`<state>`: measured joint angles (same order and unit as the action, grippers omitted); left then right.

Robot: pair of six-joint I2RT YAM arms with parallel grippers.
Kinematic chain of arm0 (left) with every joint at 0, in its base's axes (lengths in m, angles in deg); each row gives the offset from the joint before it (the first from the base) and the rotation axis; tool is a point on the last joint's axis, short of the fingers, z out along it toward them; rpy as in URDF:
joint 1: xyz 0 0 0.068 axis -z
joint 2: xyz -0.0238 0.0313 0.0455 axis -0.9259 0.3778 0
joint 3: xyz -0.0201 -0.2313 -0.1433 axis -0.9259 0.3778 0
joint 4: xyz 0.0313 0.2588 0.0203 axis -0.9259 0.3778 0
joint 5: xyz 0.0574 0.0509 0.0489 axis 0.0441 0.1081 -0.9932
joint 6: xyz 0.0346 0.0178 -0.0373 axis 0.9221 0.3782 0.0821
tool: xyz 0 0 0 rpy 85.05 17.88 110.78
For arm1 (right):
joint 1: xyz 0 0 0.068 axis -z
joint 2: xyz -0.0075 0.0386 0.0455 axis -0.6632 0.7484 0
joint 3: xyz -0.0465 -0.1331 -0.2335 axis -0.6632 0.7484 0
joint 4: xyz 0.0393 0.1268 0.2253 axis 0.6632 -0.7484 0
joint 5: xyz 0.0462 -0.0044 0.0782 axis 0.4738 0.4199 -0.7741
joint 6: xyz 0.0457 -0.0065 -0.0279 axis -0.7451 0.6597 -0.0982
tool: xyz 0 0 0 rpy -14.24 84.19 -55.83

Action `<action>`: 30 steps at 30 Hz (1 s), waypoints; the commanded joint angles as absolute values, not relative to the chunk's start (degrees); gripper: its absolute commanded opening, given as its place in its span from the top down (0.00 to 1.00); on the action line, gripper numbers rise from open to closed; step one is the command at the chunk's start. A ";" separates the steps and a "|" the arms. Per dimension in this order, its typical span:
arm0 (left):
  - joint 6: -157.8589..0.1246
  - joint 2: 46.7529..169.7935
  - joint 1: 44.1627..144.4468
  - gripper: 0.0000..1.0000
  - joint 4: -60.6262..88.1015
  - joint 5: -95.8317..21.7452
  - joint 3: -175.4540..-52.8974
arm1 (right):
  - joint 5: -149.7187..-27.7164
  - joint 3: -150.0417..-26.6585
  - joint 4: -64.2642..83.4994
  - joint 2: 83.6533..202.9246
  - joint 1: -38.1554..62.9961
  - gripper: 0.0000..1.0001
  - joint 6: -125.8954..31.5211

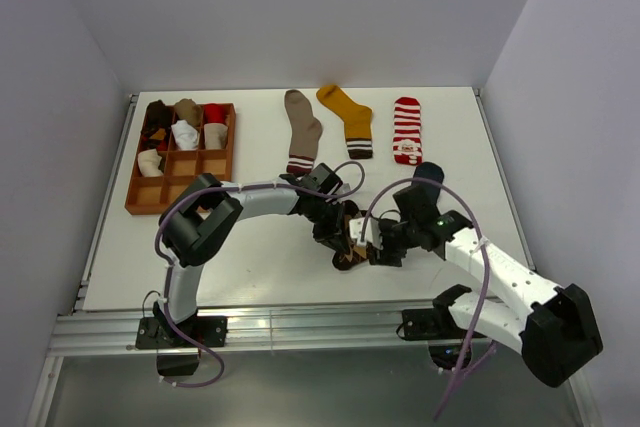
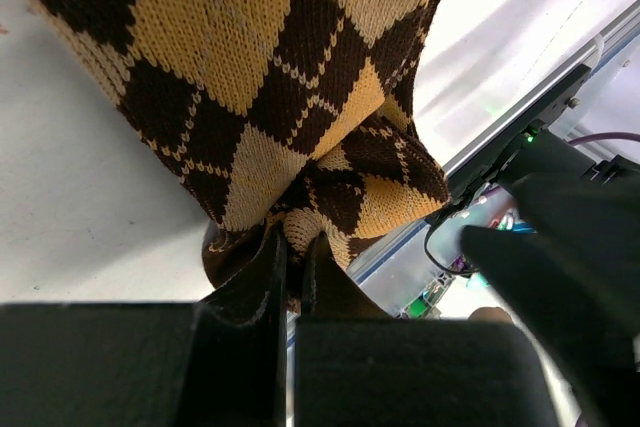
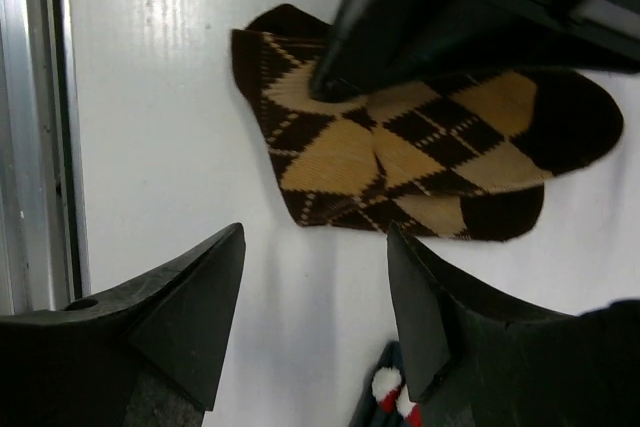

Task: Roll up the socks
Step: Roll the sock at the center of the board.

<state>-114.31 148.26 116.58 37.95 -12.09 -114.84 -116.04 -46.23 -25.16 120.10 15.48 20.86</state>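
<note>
The brown argyle sock (image 1: 349, 240) lies folded on the table in front of the arms; it fills the left wrist view (image 2: 270, 77) and shows in the right wrist view (image 3: 400, 162). My left gripper (image 1: 338, 230) (image 2: 293, 252) is shut on a fold at one end of this sock. My right gripper (image 1: 383, 249) (image 3: 316, 237) is open and empty, just beside the sock's near edge. The navy sock (image 1: 428, 175) (image 3: 385, 399) lies under the right arm. The taupe sock (image 1: 300, 130), mustard sock (image 1: 347, 119) and red-white striped sock (image 1: 407, 130) lie flat at the back.
A wooden grid tray (image 1: 140, 197) at the back left holds several rolled socks. The metal rail (image 1: 300, 325) runs along the table's near edge. Grey walls stand on three sides. The right arm (image 2: 570, 237) is close to the left gripper.
</note>
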 commanded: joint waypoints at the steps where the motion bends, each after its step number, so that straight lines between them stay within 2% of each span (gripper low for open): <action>1: -111.94 151.17 116.94 1.00 41.33 -16.04 -114.78 | -110.53 -44.54 -19.67 117.76 10.36 0.34 21.15; 8: -111.94 150.91 116.94 1.00 41.07 -15.86 -114.43 | -104.55 -41.10 -13.26 115.64 1.67 0.32 19.75; 15: -111.67 150.73 116.94 1.00 41.07 -15.77 -114.25 | -99.71 -41.28 -9.65 120.73 -5.20 0.33 18.34; 23: -111.41 150.29 116.94 1.00 41.07 -15.51 -113.99 | -95.76 -41.81 -5.53 126.80 -7.85 0.35 18.07; 27: -111.41 150.03 116.94 1.00 40.98 -15.25 -113.81 | -93.82 -42.24 -3.50 131.10 -8.02 0.38 17.03; 30: -111.32 149.68 116.94 1.00 41.07 -15.16 -113.73 | -92.51 -43.30 -3.76 134.18 -8.11 0.46 15.88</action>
<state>-113.48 148.39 116.40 38.02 -11.96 -114.93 -94.77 -41.67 -5.80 131.24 -7.66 17.73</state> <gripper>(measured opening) 0.050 0.563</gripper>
